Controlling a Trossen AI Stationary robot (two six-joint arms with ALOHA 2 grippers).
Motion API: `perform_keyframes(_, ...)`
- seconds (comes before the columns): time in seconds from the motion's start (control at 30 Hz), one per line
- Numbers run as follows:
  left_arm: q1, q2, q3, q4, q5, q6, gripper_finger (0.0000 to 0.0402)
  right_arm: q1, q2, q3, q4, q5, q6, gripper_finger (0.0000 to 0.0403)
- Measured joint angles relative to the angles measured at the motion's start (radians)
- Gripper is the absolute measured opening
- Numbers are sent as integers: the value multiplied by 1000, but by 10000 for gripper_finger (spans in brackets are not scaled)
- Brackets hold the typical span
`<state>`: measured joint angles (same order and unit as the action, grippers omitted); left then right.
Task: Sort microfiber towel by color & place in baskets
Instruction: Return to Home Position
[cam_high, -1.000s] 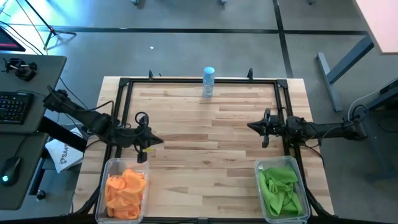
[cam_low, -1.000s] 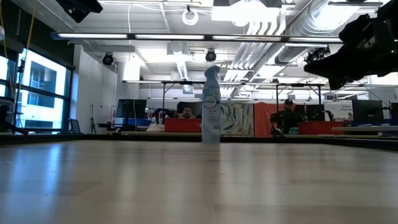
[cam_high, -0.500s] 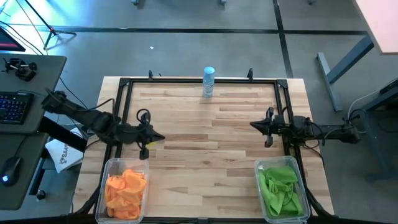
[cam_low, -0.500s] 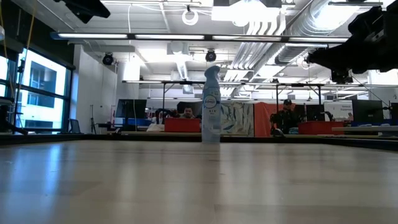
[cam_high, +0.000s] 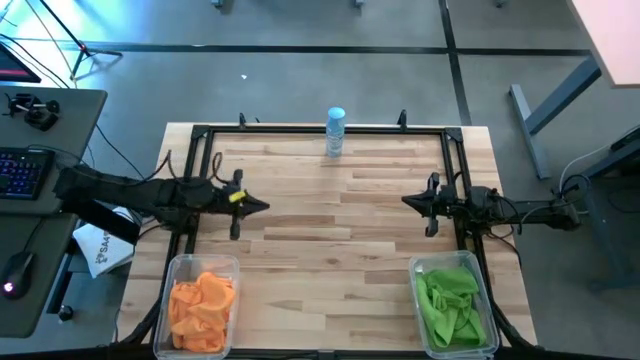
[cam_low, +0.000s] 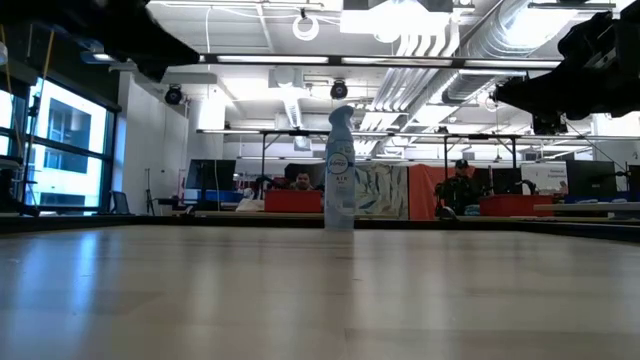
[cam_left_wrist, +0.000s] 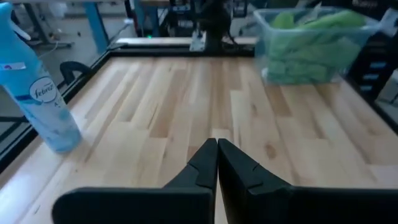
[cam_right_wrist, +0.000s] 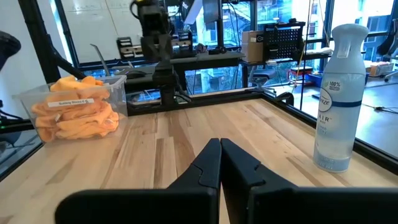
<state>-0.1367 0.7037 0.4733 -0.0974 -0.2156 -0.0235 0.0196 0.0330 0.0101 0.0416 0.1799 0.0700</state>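
Orange cloths (cam_high: 200, 300) fill the clear tub (cam_high: 186, 265) at the table's near left; green cloths (cam_high: 450, 305) fill the clear tub (cam_high: 422, 270) at the near right. The right wrist view shows the orange pile (cam_right_wrist: 74, 115), the left wrist view the green pile (cam_left_wrist: 311, 43). My left gripper (cam_high: 262, 206) is shut and empty, above the table's left side, beyond the orange tub; in its own view (cam_left_wrist: 216, 155) the fingertips meet. My right gripper (cam_high: 406, 202) is shut and empty over the right side, beyond the green tub, fingertips together (cam_right_wrist: 220, 152).
A white-and-blue spray bottle (cam_high: 335, 131) stands upright at the middle of the far edge, also seen in the low view (cam_low: 340, 170). A black metal frame (cam_high: 320, 131) runs round the tabletop. Bare wood lies between the arms. A desk with a keyboard (cam_high: 25, 170) stands left of the table.
My left gripper has moved toward the table's far edge and slightly right, away from the orange tub, staying shut. My right gripper has kept almost still, drifting a little to the right early on.
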Motion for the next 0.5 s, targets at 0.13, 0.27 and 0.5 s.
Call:
perform_keyframes(0.13,78,-126,-107,43,58,2,0,0,0,0,0,0,0,0)
perform_keyframes(0.27,124,-278,-219,92,85,22,0,0,0,0,0,0,0,0)
perform_keyframes(0.5,165,-526,-390,171,91,23,0,0,0,0,0,0,0,0)
